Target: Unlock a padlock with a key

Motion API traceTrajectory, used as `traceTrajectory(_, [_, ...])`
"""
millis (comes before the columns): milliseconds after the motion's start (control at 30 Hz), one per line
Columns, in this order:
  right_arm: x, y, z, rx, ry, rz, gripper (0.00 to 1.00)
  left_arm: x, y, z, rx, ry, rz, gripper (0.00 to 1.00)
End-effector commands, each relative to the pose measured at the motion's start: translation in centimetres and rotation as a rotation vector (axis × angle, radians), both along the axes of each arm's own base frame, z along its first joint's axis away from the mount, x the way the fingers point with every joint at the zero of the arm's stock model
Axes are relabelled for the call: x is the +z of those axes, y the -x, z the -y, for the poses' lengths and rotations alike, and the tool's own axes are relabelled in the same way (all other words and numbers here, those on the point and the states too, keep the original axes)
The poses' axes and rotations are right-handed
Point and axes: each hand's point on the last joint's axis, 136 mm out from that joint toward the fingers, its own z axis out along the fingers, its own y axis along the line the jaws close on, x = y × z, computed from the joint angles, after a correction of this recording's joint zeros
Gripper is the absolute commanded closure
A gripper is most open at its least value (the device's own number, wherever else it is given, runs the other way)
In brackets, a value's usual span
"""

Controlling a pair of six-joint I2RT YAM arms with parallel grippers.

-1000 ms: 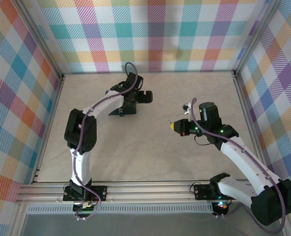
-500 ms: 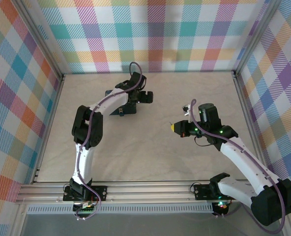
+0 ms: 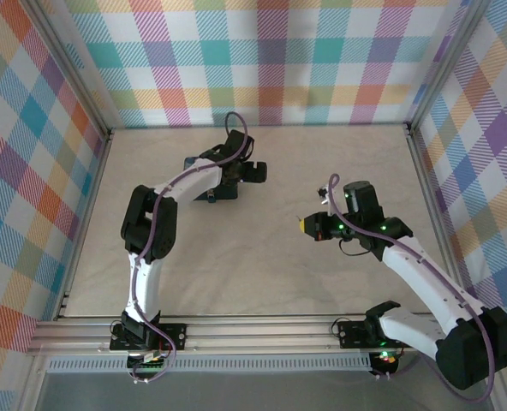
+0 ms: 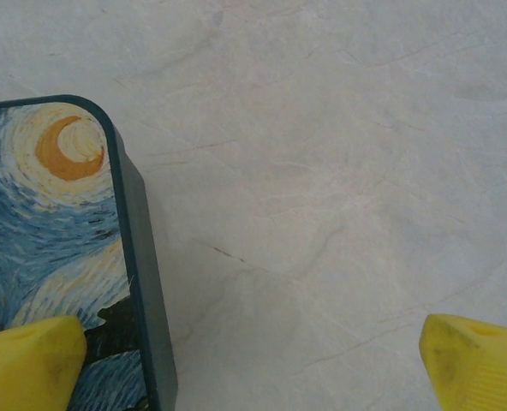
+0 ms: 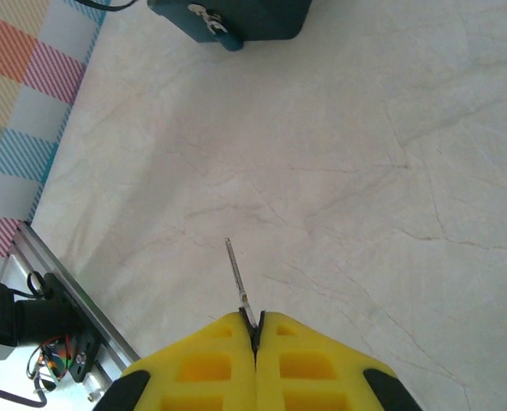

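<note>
The tiny blue-teal padlock [image 5: 207, 23] with its silvery shackle hangs at the front of the dark blue starry-night tin [image 5: 266, 17], far ahead in the right wrist view. My right gripper [image 5: 255, 330] is shut on the slim silvery key [image 5: 236, 276], whose blade points toward the tin. From above, the right gripper [image 3: 303, 224] hovers mid-table, well right of the padlock [image 3: 211, 196]. My left gripper [image 4: 253, 368] is open, one yellow fingertip [image 4: 29, 366] over the tin's painted lid [image 4: 52, 214], the other fingertip [image 4: 480, 364] over bare table.
The marble-look tabletop [image 3: 262, 265] is enclosed by plaid walls with aluminium rails along the edges [image 3: 236, 330]. The left arm [image 3: 181, 184] arches over the tin at the back centre. The gap between tin and right gripper is bare table.
The left arm has shifted its elbow and lowered its gripper slightly over the tin. The right gripper with the key has stayed nearly in place.
</note>
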Motion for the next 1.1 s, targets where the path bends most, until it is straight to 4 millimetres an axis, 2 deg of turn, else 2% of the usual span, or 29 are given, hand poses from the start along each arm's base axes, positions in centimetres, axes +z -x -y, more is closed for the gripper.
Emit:
traceTrajectory(0, [0.5,-0.2,0.5,0.002,0.007,0.012,0.95,-1.8,3.6,1.0,-0.041,-0.004,-0.110,0.00])
traceTrajectory(233, [0.3,-0.7,2.0,-0.043,0.015,0.001,0.95,-1.7,5.3,2.7,-0.068,0.012,-0.113,0.00])
traceTrajectory(733, [1.8,-1.2,6.6,-0.192,0.013,0.006,0.95,-2.2,9.1,9.2,-0.186,0.079,-0.149,0.00])
traceTrajectory(900, [2.0,-1.3,7.4,-0.228,0.009,0.006,0.95,-2.1,9.6,11.9,-0.229,0.121,-0.159,0.00])
traceTrajectory(1067, [2.3,-1.3,7.1,-0.220,-0.020,0.020,0.95,-2.4,9.2,14.0,-0.258,0.150,-0.165,0.00])
